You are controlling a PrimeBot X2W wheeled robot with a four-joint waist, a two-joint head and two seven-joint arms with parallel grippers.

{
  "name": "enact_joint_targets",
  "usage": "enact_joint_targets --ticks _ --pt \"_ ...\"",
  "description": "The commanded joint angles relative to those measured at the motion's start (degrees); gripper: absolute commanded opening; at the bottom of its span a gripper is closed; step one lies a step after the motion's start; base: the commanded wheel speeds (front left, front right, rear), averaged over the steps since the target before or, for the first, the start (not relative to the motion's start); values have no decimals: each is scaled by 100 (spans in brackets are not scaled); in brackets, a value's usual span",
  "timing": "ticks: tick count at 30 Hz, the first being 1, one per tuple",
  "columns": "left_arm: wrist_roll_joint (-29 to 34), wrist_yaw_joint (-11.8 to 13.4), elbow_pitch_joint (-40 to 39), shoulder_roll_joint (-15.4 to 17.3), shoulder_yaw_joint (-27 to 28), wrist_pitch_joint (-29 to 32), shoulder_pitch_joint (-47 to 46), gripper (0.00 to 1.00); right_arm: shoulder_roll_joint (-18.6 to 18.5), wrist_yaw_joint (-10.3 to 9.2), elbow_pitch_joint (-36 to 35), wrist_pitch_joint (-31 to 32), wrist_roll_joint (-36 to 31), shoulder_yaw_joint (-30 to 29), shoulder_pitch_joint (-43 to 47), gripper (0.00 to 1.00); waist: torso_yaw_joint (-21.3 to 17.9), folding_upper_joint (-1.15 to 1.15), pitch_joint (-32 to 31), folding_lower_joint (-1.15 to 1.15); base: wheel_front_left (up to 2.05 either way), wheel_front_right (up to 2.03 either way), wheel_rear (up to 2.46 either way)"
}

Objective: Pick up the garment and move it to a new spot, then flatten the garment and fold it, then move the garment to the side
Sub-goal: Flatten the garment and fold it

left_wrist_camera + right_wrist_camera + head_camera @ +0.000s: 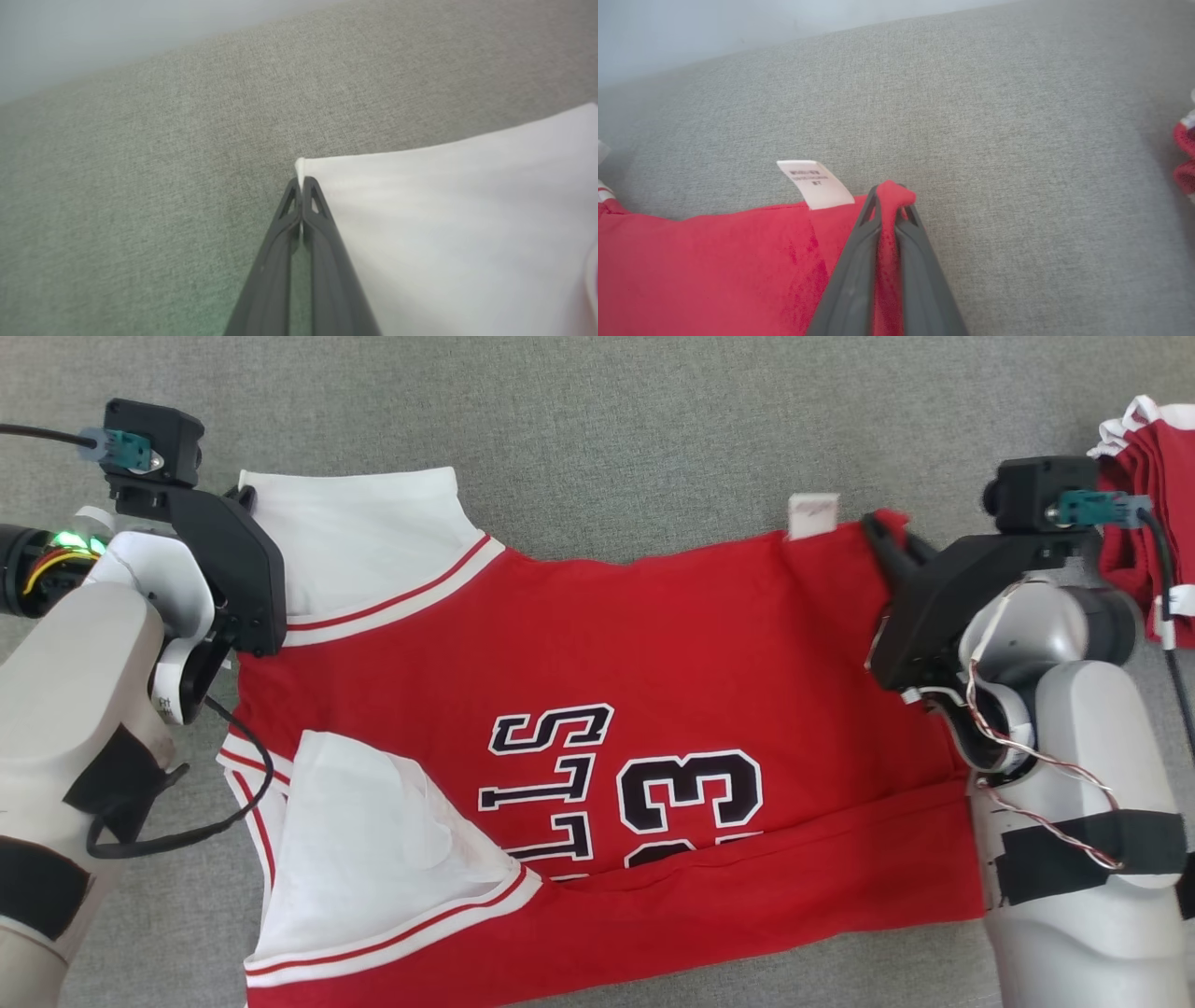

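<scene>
**two-corner pinch on the far edge: where the hold may fail**

nearest the robot, the garment (pixel 597 644), a red jersey, lies spread on the grey cloth surface (pixel 597 420). its near white sleeve (pixel 373 821) is rumpled and turned over the body, and a crease runs along the near side. further out, the left gripper (pixel 302 185) is closed on the very corner of the far white sleeve (pixel 364 532), with only a sliver of cloth between the tips. the right gripper (pixel 889 198) is clamped on a small bunch of red cloth at the far corner of the hem end, just beside the care label (pixel 815 184). both holds look shallow, so a lift or pull could slip one corner free; the garment would then hang from the other corner and collapse. uneven pull between the arms could skew the far edge or deepen the near crease instead of flattening it. dragging may roll the near sleeve under. beyond the right gripper, a second heap of red cloth (pixel 1162 453) lies close, and a sweep that way could snag it.
</scene>
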Motion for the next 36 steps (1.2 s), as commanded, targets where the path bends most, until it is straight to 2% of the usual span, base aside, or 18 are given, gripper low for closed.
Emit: enact_joint_targets --ticks 1,7,8,10,16,24,33,36 --pt "32 31 -48 47 24 -149 30 0 -40 -16 -43 -178 -228 -77 -50 0 7 0 -5 0 0 0 0" --pt "54 46 -84 77 53 -377 24 0 -41 -16 -68 -665 -790 -288 -32 0 34 0 -13 0 0 0 0" --pt "49 41 -83 80 56 -396 32 0 -55 -16 -58 -712 -905 -320 7 27 41 0 -15 0 0 0 0" --pt "36 24 -75 90 55 -435 54 0 -61 -16 -73 -806 -1157 -458 63 100 55 0 -21 0 0 0 0" --pt "0 15 -50 83 34 -478 109 0 23 -16 -244 -735 -1554 -680 198 100 83 0 -61 0 0 0 0" --pt "-63 -11 -39 28 -4 -444 147 0 35 -16 -579 192 -1701 -906 164 100 76 0 -114 0 0 0 0" --pt "-36 -30 -70 53 -64 -390 43 0 156 -16 25 1237 -1472 -1010 -712 100 101 0 -47 0 0 0 0" --pt "-25 -10 -97 41 -88 -362 24 0 149 -16 278 1654 -1641 -916 -974 100 123 0 -21 0 0 0 0"
